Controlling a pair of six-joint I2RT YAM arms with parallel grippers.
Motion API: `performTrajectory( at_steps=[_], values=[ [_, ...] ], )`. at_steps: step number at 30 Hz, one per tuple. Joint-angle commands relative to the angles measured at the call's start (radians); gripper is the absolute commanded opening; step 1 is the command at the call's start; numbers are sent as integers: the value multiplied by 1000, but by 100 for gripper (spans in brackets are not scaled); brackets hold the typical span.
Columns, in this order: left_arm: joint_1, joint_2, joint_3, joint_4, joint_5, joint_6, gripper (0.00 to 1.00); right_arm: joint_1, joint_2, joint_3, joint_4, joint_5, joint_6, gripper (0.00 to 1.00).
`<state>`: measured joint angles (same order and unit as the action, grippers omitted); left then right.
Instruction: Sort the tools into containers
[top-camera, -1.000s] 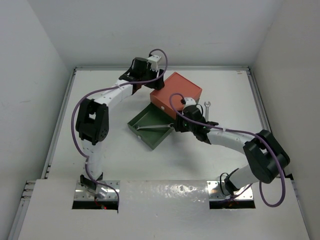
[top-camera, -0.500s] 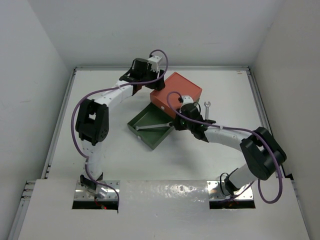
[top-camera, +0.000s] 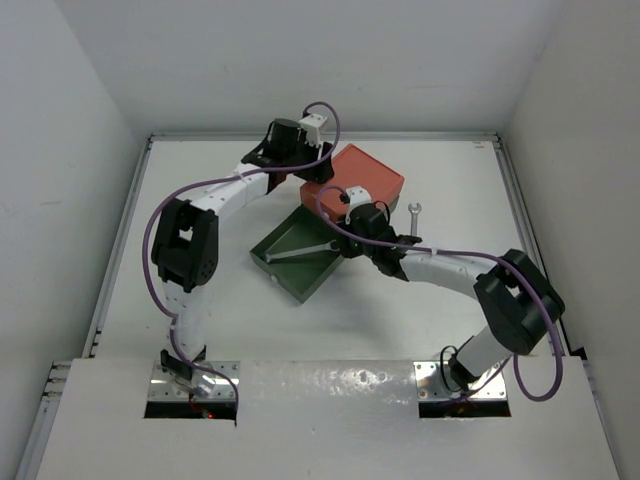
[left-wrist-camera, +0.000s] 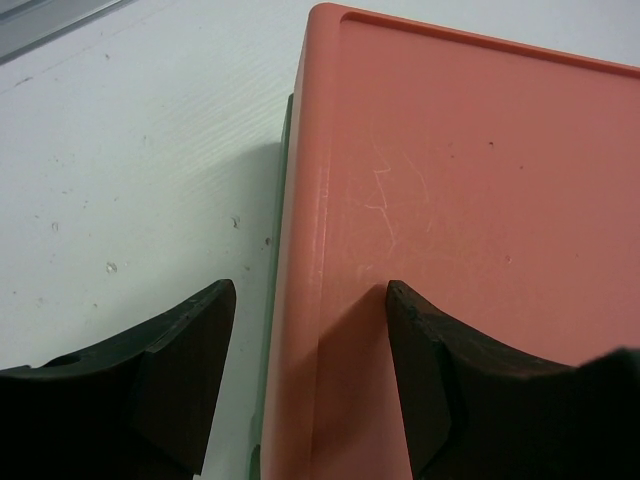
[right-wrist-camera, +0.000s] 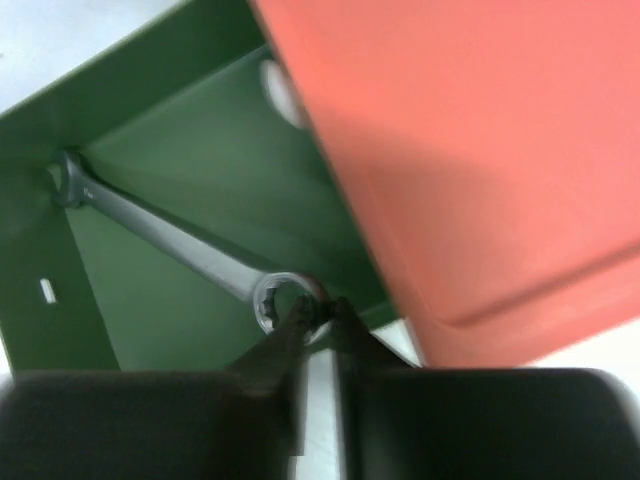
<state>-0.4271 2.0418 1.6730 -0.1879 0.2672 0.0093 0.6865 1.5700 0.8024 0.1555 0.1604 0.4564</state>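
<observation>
The orange-red box (top-camera: 365, 175) sits at the back, lid side up, overlapping the open dark green box (top-camera: 285, 268). My right gripper (top-camera: 342, 245) is shut on the ring end of a silver wrench (top-camera: 305, 253). In the right wrist view the wrench (right-wrist-camera: 160, 235) lies across the floor of the green box (right-wrist-camera: 150, 90), with my gripper (right-wrist-camera: 318, 310) pinching its ring beside the orange-red box (right-wrist-camera: 470, 150). My left gripper (left-wrist-camera: 310, 290) is open, straddling the left edge of the orange-red box (left-wrist-camera: 480, 200). A second wrench (top-camera: 415, 212) lies on the table to the right.
White walls enclose the table on three sides. Purple cables loop above both arms. No black rod-like tools show in any view.
My right gripper has moved left and slightly back. The green box has shifted a little left. The left arm has barely moved.
</observation>
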Motion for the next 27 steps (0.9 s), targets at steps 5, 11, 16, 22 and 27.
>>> performTrajectory(
  at_steps=[5, 11, 16, 22, 27],
  values=[
    [-18, -28, -33, -30, 3, 3, 59, 7, 4, 93, 4, 12, -169, 52],
    [-19, -26, -16, -19, 6, 0, 59, 10, -39, 132, -14, -103, -277, 55],
    [-19, -22, 42, -28, -3, 7, 59, 16, -80, 178, -23, -266, -308, 53],
    [1, -35, 161, -90, -28, 40, 59, 19, -145, 282, -92, -354, -321, 56],
    [37, -146, 212, -157, -65, 182, 60, -25, -153, 479, -368, -299, -378, 64]
  ],
)
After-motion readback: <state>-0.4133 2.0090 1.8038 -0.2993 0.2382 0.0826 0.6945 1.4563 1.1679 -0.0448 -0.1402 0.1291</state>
